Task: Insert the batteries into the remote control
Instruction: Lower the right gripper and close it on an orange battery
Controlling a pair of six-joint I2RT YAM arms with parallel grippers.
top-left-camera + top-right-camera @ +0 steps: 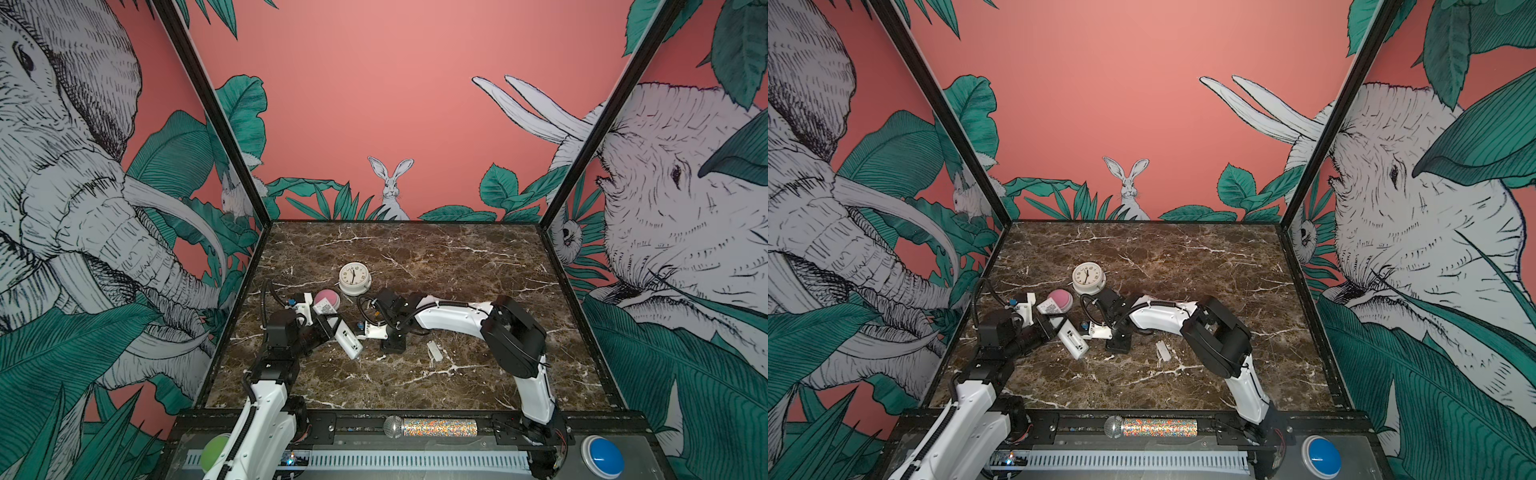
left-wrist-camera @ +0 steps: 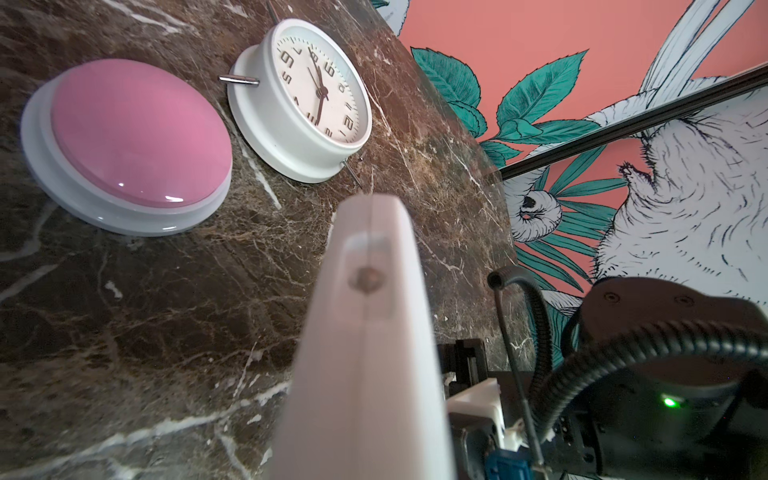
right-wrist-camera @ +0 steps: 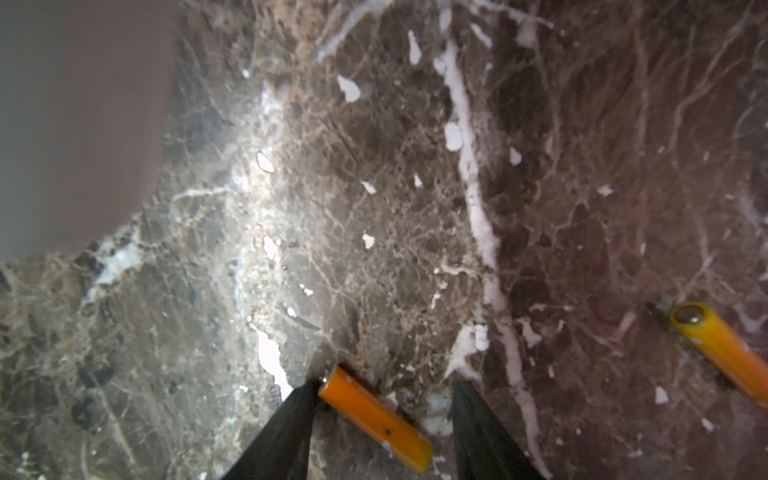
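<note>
pickup step: left jaws clenched on remote (image 1: 348,340), right jaws open, prob straddling a battery (image 3: 374,417) on tabletop (image 3: 374,208). next: close squarely, lift.

What I'm driving here is no kitchen or living room, it's a robot lab cell dressed up like a little stage set. The wall panels (image 1: 374,104) are printed pink jungle wallpaper with a rabbit (image 1: 390,187) and a huge elephant (image 1: 83,187), held in black frame posts (image 1: 216,124) around a marble-look tabletop (image 1: 415,257). The left arm (image 1: 266,411) and right arm (image 1: 453,320) come up from a black rail (image 1: 357,424) at the front. There's a slotted cable duct (image 1: 415,459), a green button (image 1: 214,451) and a blue button (image 1: 602,455) down there too. Odd mix of stuff lying around: glittery microphone (image 1: 432,427), clock (image 1: 354,276), pink dome button (image 1: 327,298).
</note>
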